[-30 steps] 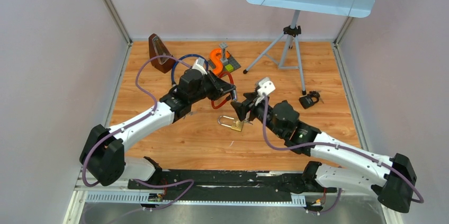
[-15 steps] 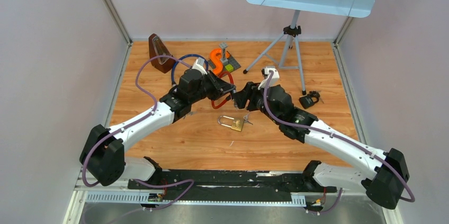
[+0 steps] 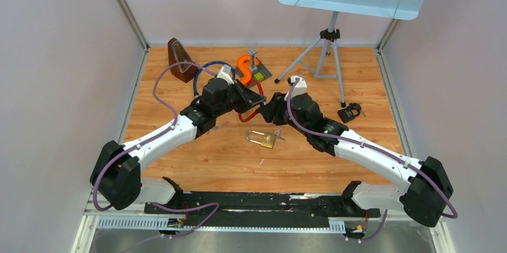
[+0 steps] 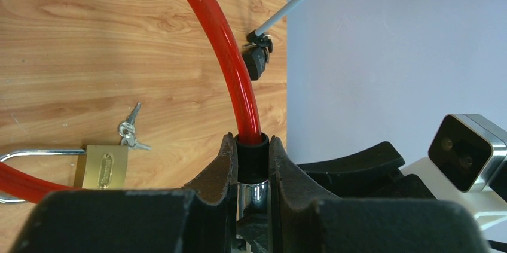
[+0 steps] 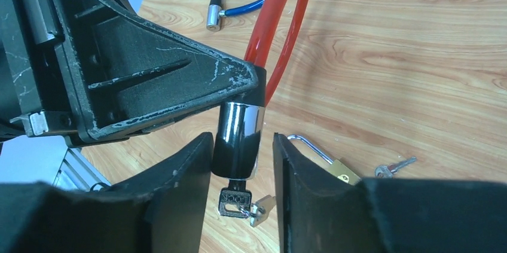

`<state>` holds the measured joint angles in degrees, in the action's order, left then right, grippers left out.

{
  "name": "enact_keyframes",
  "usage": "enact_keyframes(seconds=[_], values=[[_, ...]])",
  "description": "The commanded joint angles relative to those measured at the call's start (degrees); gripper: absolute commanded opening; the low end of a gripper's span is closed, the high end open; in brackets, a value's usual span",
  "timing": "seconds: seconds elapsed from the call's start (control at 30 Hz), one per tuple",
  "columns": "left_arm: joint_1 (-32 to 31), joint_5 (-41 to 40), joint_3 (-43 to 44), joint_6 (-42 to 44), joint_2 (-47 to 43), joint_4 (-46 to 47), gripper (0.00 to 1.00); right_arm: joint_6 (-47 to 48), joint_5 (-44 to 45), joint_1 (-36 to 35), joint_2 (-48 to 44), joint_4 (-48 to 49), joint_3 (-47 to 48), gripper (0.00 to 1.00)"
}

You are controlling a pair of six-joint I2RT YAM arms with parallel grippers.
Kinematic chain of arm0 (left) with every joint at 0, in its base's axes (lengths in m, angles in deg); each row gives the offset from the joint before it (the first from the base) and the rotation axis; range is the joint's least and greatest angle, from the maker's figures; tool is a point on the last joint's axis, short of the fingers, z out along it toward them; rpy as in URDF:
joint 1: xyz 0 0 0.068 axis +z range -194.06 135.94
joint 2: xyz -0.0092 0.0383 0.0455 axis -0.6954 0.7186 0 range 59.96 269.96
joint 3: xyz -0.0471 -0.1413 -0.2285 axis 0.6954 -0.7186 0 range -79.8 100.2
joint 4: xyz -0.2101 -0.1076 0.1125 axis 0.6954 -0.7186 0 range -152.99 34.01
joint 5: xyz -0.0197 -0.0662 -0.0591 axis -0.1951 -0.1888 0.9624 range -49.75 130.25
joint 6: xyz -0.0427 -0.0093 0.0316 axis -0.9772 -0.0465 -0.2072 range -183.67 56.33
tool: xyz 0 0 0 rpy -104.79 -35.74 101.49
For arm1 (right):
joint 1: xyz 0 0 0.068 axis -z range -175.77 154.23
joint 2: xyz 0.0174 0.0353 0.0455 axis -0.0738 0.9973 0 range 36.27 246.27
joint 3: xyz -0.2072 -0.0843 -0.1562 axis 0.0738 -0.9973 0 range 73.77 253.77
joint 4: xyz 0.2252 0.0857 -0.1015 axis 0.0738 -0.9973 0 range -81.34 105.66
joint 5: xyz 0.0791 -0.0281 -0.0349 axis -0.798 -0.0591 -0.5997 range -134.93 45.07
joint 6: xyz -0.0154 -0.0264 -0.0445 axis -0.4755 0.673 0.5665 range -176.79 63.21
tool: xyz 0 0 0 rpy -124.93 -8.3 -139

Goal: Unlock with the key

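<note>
My left gripper (image 3: 258, 104) is shut on the black sleeve end (image 4: 251, 156) of a red cable lock (image 4: 235, 67) and holds it above the wooden floor. The lock's chrome and black cylinder (image 5: 238, 136) sticks out of it. A black-headed key (image 5: 234, 203) sits in the end of the cylinder, with a second key on its ring. My right gripper (image 5: 242, 142) is open. Its jaws stand either side of the cylinder, with a gap on each side. The two grippers meet in the top view, the right gripper (image 3: 272, 109) just right of the left one.
A brass padlock (image 3: 266, 140) with small keys (image 3: 280, 136) lies on the floor below the grippers. A blue cable (image 3: 209, 65), an orange clamp (image 3: 244, 67) and a brown metronome (image 3: 178, 58) stand at the back. A music stand tripod (image 3: 326, 49) and a black lock (image 3: 350, 112) are at the right.
My right arm has moved down a little beside the held cable lock, and its jaws now flank the cylinder. The left arm has not moved.
</note>
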<state>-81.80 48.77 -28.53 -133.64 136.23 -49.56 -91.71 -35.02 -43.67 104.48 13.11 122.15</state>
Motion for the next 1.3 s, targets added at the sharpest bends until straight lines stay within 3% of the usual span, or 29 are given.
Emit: enact_keyframes(seconds=[0.0, 0.13, 0.2, 0.33, 0.37, 0.63, 0.77, 0.97, 1.1, 1.27], values=[[-0.1, 1.1, 1.4, 1.4, -1.9, 5.7, 0.00, -0.7, -0.2, 0.9, 1.2, 2.0, 1.8, 0.35], [0.0, 0.9, 1.5, 2.9, -2.2, 4.6, 0.00, -1.8, -0.1, 1.9, 0.0, 3.7, 0.8, 0.10], [0.0, 0.1, 1.4, 4.0, -2.9, 3.3, 0.09, -2.7, 0.3, 2.4, -1.3, 4.3, -0.3, 0.00], [0.6, -1.2, 0.3, 8.7, -5.4, 2.1, 0.35, -4.7, -0.3, 3.7, -4.0, 5.7, -2.5, 0.00], [0.9, -1.6, 0.1, 9.9, -6.1, 1.8, 0.38, -4.9, -0.6, 4.0, -4.5, 5.7, -2.8, 0.00], [1.1, -11.7, -2.9, 31.7, -16.1, -4.1, 0.76, -6.7, -1.9, 6.4, -7.6, 6.1, -4.5, 0.00], [1.0, -9.5, -4.2, 42.7, -17.7, -4.9, 0.98, -7.6, -3.7, 7.6, -8.4, 6.8, -4.8, 0.00], [1.0, 1.7, -11.2, 59.8, -16.5, 6.9, 1.00, -8.2, -5.7, 8.4, -8.8, 7.2, -4.8, 0.00], [1.0, 7.6, -15.0, 65.7, -14.2, 16.3, 1.00, -8.5, -6.5, 8.7, -9.7, 7.2, -5.0, 0.00], [-2.0, 10.9, -14.5, 71.6, -9.7, 19.6, 1.00, -9.0, -8.0, 8.9, -9.9, 7.4, -4.7, 0.00]])
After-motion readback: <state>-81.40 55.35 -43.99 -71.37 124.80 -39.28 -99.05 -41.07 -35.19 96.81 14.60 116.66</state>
